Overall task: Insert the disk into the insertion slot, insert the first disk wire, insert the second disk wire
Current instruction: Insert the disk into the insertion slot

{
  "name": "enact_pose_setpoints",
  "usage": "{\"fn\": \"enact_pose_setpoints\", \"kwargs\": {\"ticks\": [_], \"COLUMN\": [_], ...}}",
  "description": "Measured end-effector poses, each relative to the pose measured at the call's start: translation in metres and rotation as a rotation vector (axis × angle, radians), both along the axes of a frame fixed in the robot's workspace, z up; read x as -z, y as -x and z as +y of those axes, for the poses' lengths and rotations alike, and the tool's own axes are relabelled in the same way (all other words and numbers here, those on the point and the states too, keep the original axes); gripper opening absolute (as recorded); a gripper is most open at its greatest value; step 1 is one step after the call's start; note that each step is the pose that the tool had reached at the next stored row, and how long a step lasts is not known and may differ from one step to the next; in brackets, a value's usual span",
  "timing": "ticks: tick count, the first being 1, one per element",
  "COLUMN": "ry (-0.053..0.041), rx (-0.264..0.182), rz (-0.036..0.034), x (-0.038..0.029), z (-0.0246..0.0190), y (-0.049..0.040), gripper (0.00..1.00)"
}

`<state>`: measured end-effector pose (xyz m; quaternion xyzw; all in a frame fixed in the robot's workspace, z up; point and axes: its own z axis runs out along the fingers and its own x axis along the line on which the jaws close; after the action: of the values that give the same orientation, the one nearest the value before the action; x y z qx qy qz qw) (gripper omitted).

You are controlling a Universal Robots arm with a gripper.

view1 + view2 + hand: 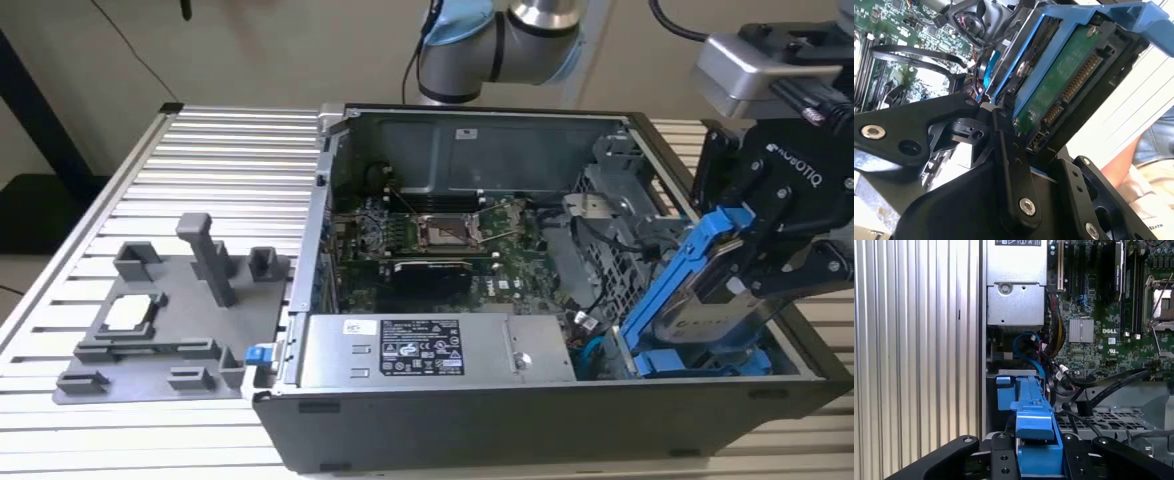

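The gripper (750,290), pinching the tilted disk (678,285), should probably square it with the insertion slot (638,352) before pressing home.

My bench is a ribbed aluminium table (227,150), pale and evenly lit; its ribs (914,340) also run through the first wrist view. Plain tan wall (267,50) behind it. Dark post (34,110) and pale floor (20,275) at the exterior view's left.
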<state>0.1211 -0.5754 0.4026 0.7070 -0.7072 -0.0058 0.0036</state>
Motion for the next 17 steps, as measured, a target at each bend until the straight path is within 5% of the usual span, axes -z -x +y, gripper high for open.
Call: {"fn": "enact_pose_setpoints", "kwargs": {"ticks": [9, 17], "ry": [-0.0209, -0.0238], "rx": [0.001, 0.001], "rz": [0.0000, 0.0000], "x": [0.0153, 0.0211], "z": [0.0017, 0.0020], "y": [-0.0003, -0.0006], "gripper": [0.33, 0.33]}}
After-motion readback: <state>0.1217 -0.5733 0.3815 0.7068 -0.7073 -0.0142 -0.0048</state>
